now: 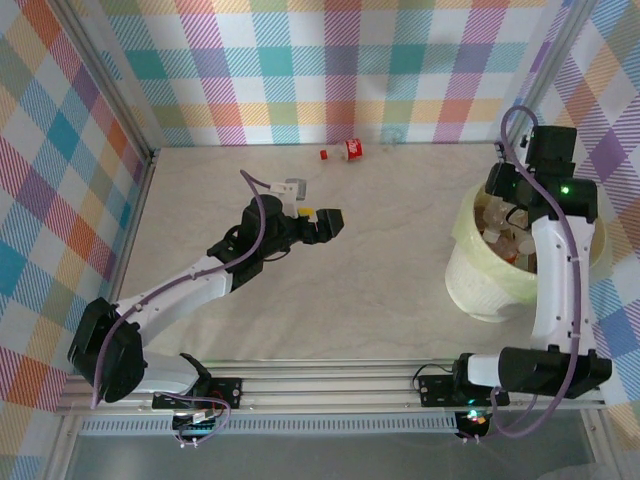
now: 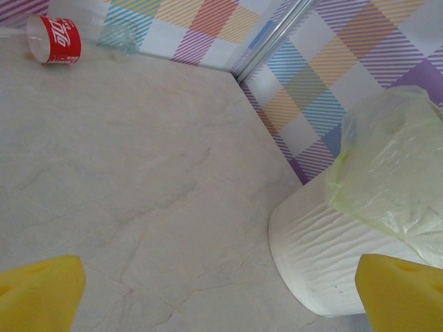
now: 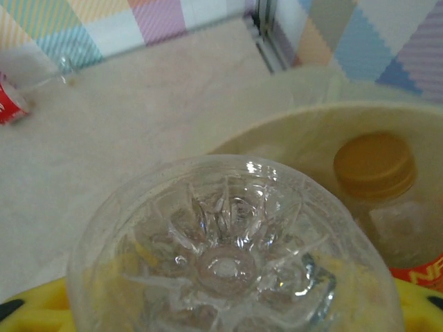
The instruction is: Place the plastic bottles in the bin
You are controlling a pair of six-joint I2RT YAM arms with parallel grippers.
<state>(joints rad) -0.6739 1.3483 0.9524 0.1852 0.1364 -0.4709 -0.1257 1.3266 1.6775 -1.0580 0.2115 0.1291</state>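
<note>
Grasping a clear bottle [image 3: 232, 256] in the right claw [image 3: 221, 311] above the bin [image 1: 480, 290] at the right edge of the desk [image 1: 380, 300], for dropping in. Farther, at mid-desk, waiting with the left claw [image 1: 322, 222] released and empty, facing the red-labelled bottle [image 1: 345, 151] by the far edge.

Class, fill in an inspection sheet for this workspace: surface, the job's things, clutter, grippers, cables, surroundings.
Surface: pale marbled table, no spills seen.
Job's things: red-label bottle lying at the far edge; clear bottle above the bin; tan-capped bottle inside it.
Clutter: nothing seen.
Grippers: left gripper open over mid-table, holding nothing; right gripper over the bin, clear bottle between its fingers, grip unclear.
Cables: purple cable along each arm, looping free at the wrists.
Surroundings: checked walls; metal rail at the near edge.
</note>
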